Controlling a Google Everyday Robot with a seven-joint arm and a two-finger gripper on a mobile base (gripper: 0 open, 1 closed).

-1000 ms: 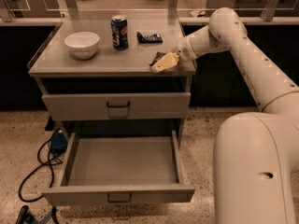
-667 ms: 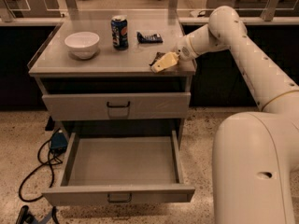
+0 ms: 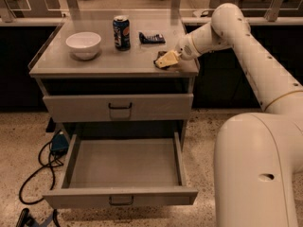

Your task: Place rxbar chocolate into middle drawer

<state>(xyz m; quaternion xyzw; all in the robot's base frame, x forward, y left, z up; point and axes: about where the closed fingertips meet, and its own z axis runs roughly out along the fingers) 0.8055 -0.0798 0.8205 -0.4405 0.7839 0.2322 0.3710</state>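
Observation:
My gripper [image 3: 164, 60] rests low on the right front corner of the cabinet top [image 3: 94, 65], at the end of the white arm [image 3: 246, 46] that reaches in from the right. A small dark piece, seemingly the rxbar chocolate [image 3: 157, 62], shows at the gripper's left tip; most of it is hidden. The middle drawer [image 3: 118, 197] is pulled wide open and nothing lies in it.
On the top stand a white bowl [image 3: 84, 44], a blue soda can [image 3: 121, 32] and a blue-black wrapped bar [image 3: 151, 37] at the back. A closed drawer [image 3: 118, 107] sits above the open one. Black cables [image 3: 40, 174] lie on the floor at left.

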